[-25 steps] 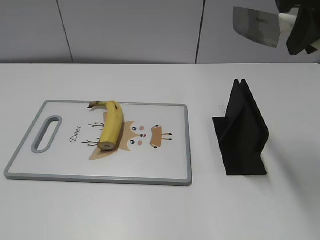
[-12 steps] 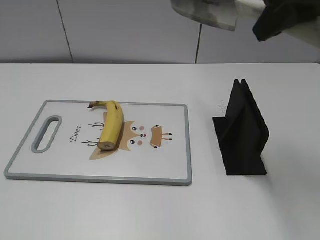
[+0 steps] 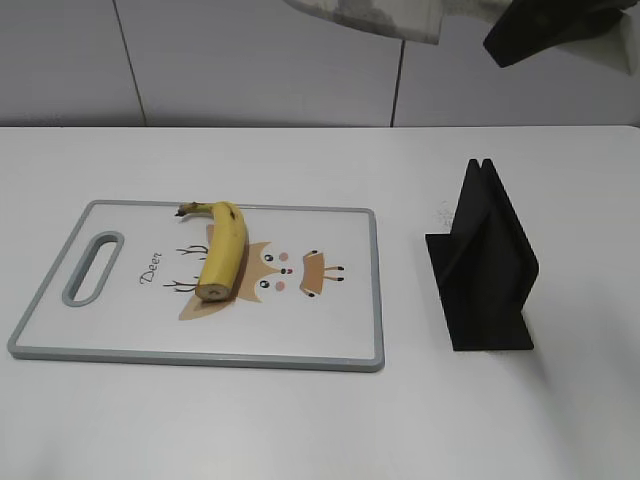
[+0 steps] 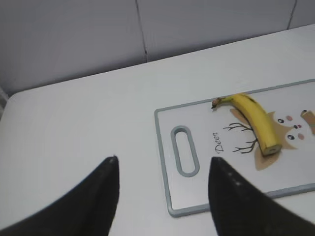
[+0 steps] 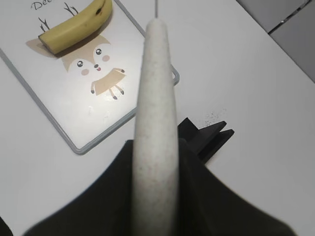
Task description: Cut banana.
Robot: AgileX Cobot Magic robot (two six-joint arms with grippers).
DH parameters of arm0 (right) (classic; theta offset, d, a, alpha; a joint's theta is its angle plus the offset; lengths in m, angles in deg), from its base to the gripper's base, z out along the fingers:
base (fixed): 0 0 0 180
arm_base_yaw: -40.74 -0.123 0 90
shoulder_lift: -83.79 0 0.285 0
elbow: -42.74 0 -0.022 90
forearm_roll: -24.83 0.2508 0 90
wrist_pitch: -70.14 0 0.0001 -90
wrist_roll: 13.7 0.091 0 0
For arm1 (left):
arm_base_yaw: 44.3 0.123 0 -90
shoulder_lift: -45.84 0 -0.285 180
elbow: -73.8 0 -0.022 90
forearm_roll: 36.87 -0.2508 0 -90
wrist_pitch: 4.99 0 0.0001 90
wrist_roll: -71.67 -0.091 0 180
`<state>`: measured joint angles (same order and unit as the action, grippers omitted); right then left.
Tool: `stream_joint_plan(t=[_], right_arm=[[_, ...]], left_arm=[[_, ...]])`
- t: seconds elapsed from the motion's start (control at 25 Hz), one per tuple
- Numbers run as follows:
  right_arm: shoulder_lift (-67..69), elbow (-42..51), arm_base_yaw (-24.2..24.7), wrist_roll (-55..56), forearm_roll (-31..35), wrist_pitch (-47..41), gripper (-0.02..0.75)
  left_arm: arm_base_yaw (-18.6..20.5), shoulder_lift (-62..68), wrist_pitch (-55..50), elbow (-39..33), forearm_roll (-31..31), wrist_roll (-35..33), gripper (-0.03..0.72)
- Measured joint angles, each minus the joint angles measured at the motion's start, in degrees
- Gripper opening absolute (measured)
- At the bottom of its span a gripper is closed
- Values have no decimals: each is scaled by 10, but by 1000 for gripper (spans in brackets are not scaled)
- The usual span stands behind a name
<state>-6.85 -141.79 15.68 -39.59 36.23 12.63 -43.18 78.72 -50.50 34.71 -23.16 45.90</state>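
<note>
Right pincer (image 5: 155,196): black, clamped on the pale speckled handle (image 5: 153,123) of a broad steel cleaver. In the exterior view this pincer (image 3: 550,30) sits at the top right edge of the frame, high above the white table (image 3: 300,420), with the grey blade (image 3: 375,18) reaching leftward along the top edge; only its lower part shows.

Black slotted knife stand (image 3: 485,265): on the table below and slightly left of the right pincer, right of the cutting board, apart from it. Nothing stands in its slot.

White rectangular cutting board with grey rim and handle slot (image 3: 375,290): left of the stand, flat on the table. Carries an orange-brown deer print.

Yellow, slightly curved unpeeled banana (image 3: 222,250): on the board's left-centre, across the deer print. Long axis runs from the dark stem tip at the board's far edge to the flat cut end nearer the board's middle. In the right wrist view the banana (image 5: 74,24) lies to the left of the handle tip, well apart, its axis crossing the line of the handle at a slant.

Left pincer (image 4: 162,191): black, spread wide, holding nothing, above bare table beyond the board's slot end; the banana lies to its right.

Judgement: the blade must travel left and down from the stand side to meet the banana crosswise; the left pincer looks the nearer one for steadying the stem end.
</note>
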Motion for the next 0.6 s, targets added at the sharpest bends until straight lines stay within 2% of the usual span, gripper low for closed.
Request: stream_joint_plan(t=[0.36, 0.6], right_arm=[[12, -7, 0, -54, 7, 13, 173], [52, -30, 0, -108, 39, 13, 173]], left_arm=[[-31, 129, 10, 76, 38, -111, 553], [-32, 223, -8, 133, 132, -234, 553]])
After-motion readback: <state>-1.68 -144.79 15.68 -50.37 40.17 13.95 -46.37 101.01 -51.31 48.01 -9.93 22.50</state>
